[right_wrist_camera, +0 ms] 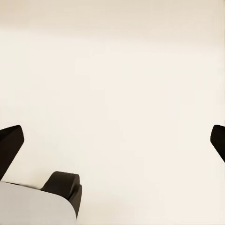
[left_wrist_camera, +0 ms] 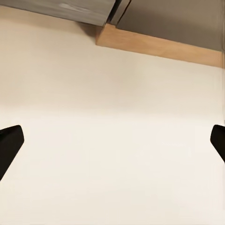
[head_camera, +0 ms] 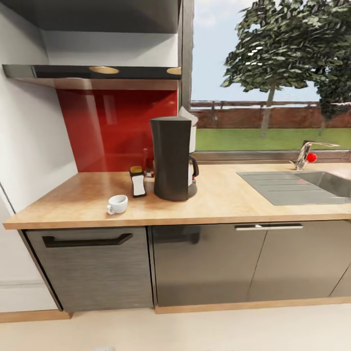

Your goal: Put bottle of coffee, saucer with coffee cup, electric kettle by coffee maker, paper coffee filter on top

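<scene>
Countertop: a long light-wood kitchen countertop (head_camera: 219,202) ran beneath a window, above grey cabinet fronts (head_camera: 209,263) and a drawer with a black bar handle (head_camera: 87,240).

Coffee maker: a tall dark-grey tapered coffee maker (head_camera: 171,158) stood upright on the countertop near the red glossy backsplash (head_camera: 112,126). A white paper coffee filter (head_camera: 189,117) showed behind its top edge; whether it rested on the machine could not be told.

Kettle: no electric kettle could be made out; the black handle (head_camera: 193,170) at the coffee maker's right side was that of its own carafe.

Bottle: a small bottle of coffee with a yellow lid and white label (head_camera: 137,181) stood just beside the coffee maker.

Cup: a white ceramic coffee cup (head_camera: 117,204) sat on the bare wood near the front edge, apart from the bottle.

Sink: a steel sink with drainboard (head_camera: 297,186) and a chrome tap with red knob (head_camera: 307,155) lay well apart.

Left gripper (left_wrist_camera: 112,147): dark fingertips (left_wrist_camera: 9,145) spread wide, holding nothing, over the cream floor (left_wrist_camera: 112,93).

Right gripper (right_wrist_camera: 112,147): fingertips (right_wrist_camera: 9,145) likewise wide apart and empty, over the floor.
</scene>
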You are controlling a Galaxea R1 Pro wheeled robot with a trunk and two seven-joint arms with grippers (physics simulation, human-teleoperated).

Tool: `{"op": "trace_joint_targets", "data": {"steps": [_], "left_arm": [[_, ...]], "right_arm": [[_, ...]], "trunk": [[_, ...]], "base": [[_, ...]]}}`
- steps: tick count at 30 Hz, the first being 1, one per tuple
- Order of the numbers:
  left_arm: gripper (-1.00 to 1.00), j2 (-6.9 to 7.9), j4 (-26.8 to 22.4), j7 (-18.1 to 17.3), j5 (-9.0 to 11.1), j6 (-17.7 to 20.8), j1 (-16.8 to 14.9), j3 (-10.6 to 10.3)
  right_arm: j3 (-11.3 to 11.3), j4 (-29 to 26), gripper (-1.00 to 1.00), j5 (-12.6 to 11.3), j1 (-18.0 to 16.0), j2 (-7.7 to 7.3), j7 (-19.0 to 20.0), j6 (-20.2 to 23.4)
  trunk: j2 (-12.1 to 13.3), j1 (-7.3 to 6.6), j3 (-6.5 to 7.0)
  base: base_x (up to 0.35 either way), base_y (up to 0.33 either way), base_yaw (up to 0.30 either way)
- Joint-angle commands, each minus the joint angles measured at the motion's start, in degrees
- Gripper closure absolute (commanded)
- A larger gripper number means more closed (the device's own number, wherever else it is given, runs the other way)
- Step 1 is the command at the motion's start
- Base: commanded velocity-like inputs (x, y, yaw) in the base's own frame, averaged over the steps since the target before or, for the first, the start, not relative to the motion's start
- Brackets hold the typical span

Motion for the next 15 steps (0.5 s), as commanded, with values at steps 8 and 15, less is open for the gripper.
{"op": "trace_joint_targets", "data": {"steps": [8,15], "left_arm": [[-1.0,0.01,0.1,-0.2,0.5,-0.2,0.0,-0.5],[-1.0,0.01,0.1,-0.2,0.5,-0.2,0.0,-0.5]], "right_arm": [[0.4,0.2,-1.0,-0.6,-0.1,0.04,0.4,-0.1],[0.4,0.1,-1.0,-0.6,-0.1,0.04,0.6,-0.1]], "trunk": [[0.0,-0.01,-0.06],[0.0,-0.01,-0.06]], "base": [[0.047,-0.039,-0.14],[0.105,-0.078,-0.013]]}}
